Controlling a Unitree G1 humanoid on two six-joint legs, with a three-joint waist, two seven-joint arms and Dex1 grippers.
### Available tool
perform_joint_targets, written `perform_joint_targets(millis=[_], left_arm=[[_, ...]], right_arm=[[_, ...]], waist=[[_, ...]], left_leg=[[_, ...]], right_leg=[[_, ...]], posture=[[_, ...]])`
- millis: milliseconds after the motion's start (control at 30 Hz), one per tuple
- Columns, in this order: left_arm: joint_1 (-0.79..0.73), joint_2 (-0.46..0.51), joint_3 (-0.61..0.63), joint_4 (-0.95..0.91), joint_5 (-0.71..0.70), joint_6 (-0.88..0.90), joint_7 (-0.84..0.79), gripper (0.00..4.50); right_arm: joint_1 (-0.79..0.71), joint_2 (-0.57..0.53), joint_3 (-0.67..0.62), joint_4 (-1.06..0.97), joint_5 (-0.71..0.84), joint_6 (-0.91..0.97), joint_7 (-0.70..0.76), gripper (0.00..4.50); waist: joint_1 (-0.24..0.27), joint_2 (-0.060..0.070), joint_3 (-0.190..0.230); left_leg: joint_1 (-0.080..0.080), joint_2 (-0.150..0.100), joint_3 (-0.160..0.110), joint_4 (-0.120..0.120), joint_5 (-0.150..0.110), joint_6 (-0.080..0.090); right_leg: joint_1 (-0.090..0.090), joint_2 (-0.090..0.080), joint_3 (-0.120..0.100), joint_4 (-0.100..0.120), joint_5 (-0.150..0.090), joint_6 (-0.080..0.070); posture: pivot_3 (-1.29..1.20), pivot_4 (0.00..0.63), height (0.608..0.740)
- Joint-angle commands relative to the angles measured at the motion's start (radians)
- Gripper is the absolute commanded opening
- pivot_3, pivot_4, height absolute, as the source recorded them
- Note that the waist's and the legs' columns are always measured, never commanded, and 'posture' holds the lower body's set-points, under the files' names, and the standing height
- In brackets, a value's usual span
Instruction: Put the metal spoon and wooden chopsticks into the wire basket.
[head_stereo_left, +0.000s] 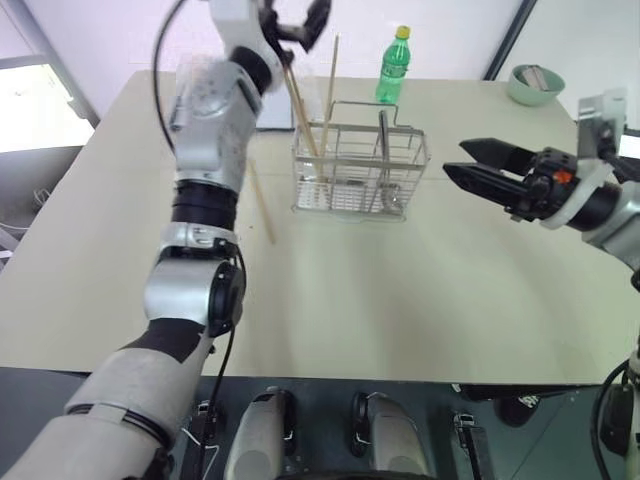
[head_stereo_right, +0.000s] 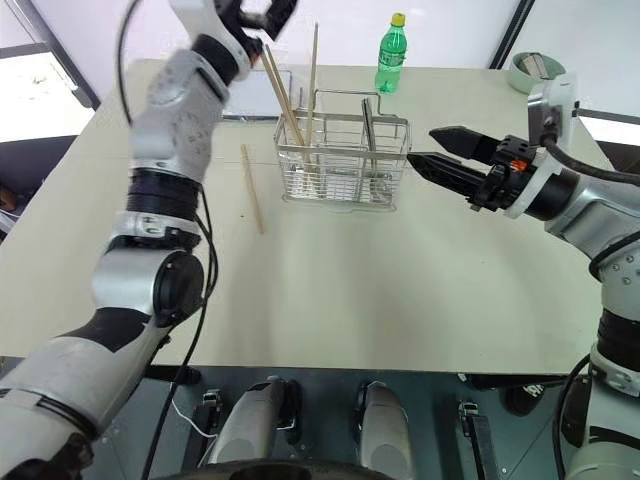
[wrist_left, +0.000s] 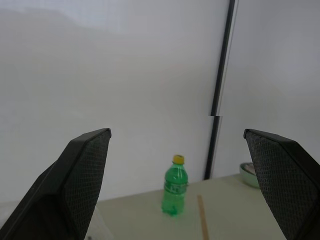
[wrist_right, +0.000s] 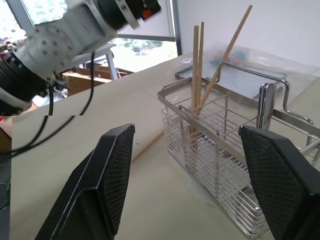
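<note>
The wire basket (head_stereo_left: 360, 168) stands on the far middle of the table. Three wooden chopsticks (wrist_right: 198, 75) lean upright in its left end. The metal spoon (head_stereo_left: 383, 140) stands in the right part, handle up. Another wooden chopstick (head_stereo_left: 262, 205) lies flat on the table to the left of the basket. High above the basket's left end, my left gripper (head_stereo_left: 295, 25) is open and holds nothing. My right gripper (head_stereo_left: 455, 160) hovers to the right of the basket, pointing at it, open and empty.
A green bottle (head_stereo_left: 393, 66) stands behind the basket. A pale green bowl (head_stereo_left: 535, 84) sits at the far right. A clear plastic-wrapped tray (wrist_right: 260, 60) lies just behind the basket's left side. The table's near edge (head_stereo_left: 330, 378) runs in front of me.
</note>
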Motion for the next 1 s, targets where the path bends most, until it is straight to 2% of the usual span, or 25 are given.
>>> perform_joint_targets(millis=[33, 167, 300, 433, 600, 800, 1000], left_arm=[[-0.052, 0.108, 0.031, -0.058, -0.018, 0.275, 0.067, 4.45], [-0.073, 0.2, 0.021, 0.033, 0.024, 0.583, 0.17, 4.45], [-0.103, 0.192, 0.118, 0.186, 0.006, 0.737, 0.301, 4.45], [-0.122, 0.165, 0.137, 0.373, 0.019, 0.709, 0.346, 4.45], [-0.135, 0.118, 0.108, 0.566, 0.046, 0.615, 0.315, 4.45], [-0.129, 0.065, 0.08, 0.689, 0.084, 0.476, 0.28, 4.45], [-0.112, 0.045, 0.062, 0.755, 0.112, 0.412, 0.262, 4.45]], right_arm=[[-0.027, -0.007, -0.004, -0.001, -0.016, -0.036, 0.026, 3.41], [-0.038, -0.002, 0.006, 0.014, -0.026, -0.048, 0.035, 3.41], [-0.047, 0.009, 0.015, 0.019, -0.028, -0.054, 0.041, 3.41], [-0.056, 0.023, 0.028, 0.024, -0.043, -0.061, 0.047, 3.41], [-0.061, 0.025, 0.041, 0.021, -0.052, -0.066, 0.063, 3.41], [-0.035, 0.008, 0.028, -0.014, -0.043, -0.053, 0.082, 3.41], [-0.022, 0.003, 0.009, -0.031, -0.036, -0.044, 0.07, 3.41]], waist=[[-0.002, 0.0, 0.0], [-0.001, 0.0, 0.0], [0.005, 0.0, 0.0], [0.006, 0.0, 0.0], [0.003, 0.0, 0.0], [0.002, 0.0, 0.0], [0.003, 0.0, 0.0]], left_leg=[[0.0, 0.0, 0.0, 0.0, 0.0, 0.0], [0.002, 0.0, -0.001, 0.0, 0.0, 0.0], [0.002, -0.001, -0.001, 0.001, 0.0, 0.0], [0.001, -0.001, -0.001, 0.001, 0.003, -0.005], [0.001, -0.001, -0.001, 0.001, 0.003, -0.005], [0.001, 0.0, 0.0, 0.001, 0.003, -0.005], [0.001, 0.0, 0.0, 0.001, 0.003, -0.005]], right_leg=[[0.0, 0.0, 0.0, 0.001, 0.0, 0.0], [0.002, 0.0, 0.0, 0.001, 0.0, 0.0], [0.002, 0.0, 0.0, 0.001, 0.0, 0.0], [0.002, 0.0, 0.0, 0.001, 0.0, 0.0], [0.001, 0.0, 0.0, 0.001, 0.0, 0.0], [0.001, 0.0, 0.0, 0.001, 0.0, 0.0], [0.001, 0.0, 0.0, 0.001, 0.0, 0.0]], posture=[[0.0, 0.15, 0.707], [0.0, 0.15, 0.707], [0.0, 0.15, 0.707], [0.0, 0.15, 0.707], [0.0, 0.15, 0.707], [0.0, 0.15, 0.707], [0.0, 0.15, 0.707]])
